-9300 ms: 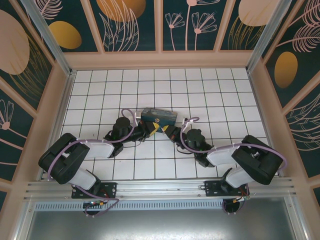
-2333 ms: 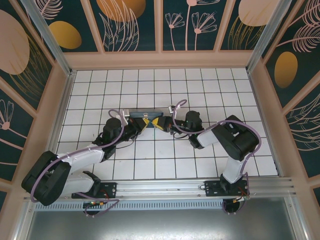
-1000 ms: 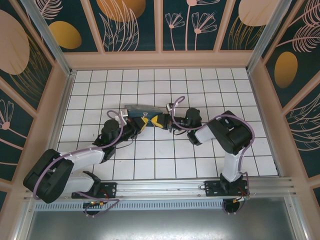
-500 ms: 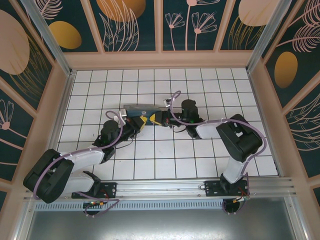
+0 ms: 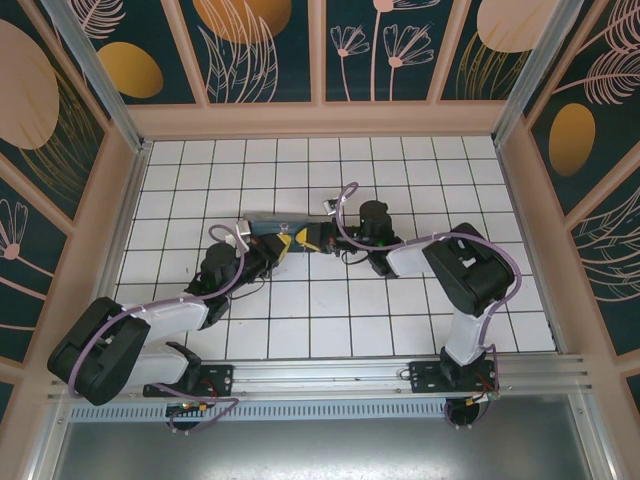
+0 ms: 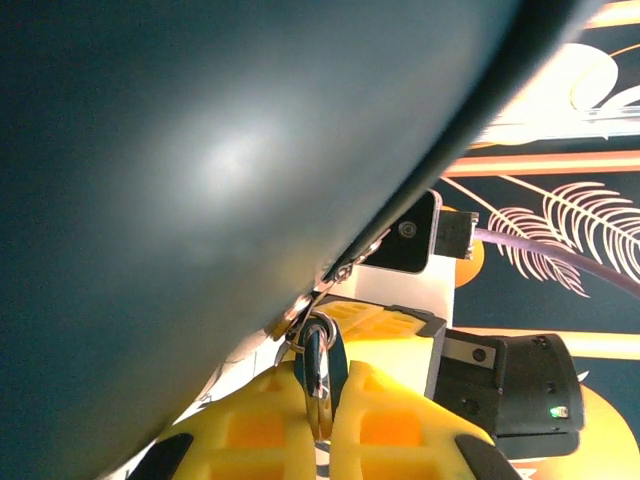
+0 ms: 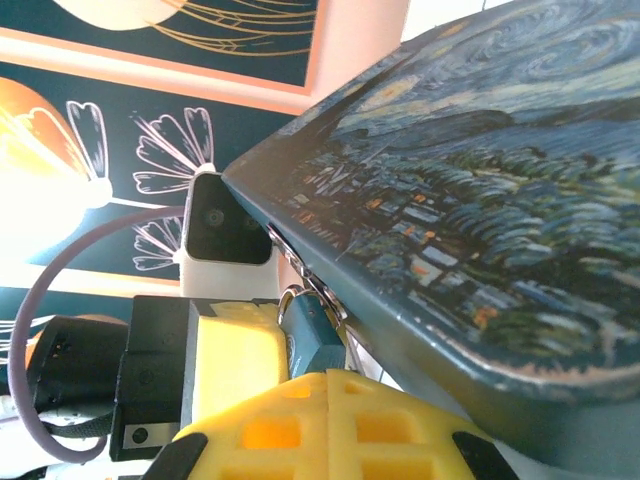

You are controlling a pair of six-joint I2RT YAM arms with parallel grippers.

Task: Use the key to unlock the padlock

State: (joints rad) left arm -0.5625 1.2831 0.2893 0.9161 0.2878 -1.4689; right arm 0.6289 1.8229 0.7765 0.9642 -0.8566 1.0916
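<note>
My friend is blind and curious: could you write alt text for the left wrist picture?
The left gripper pinches a small bluish padlock between yellow fingers; its shackle hooks at the edge of a big dark box overhead. The right gripper sits close behind.

You'll find the padlock (image 7: 314,338), bluish-bodied with a thin silvery shackle, sitting at the metal clasp on the painted box's (image 7: 480,200) edge.

The padlock (image 7: 316,345) hangs, apparently latched, against the painted box (image 7: 480,200).
</note>
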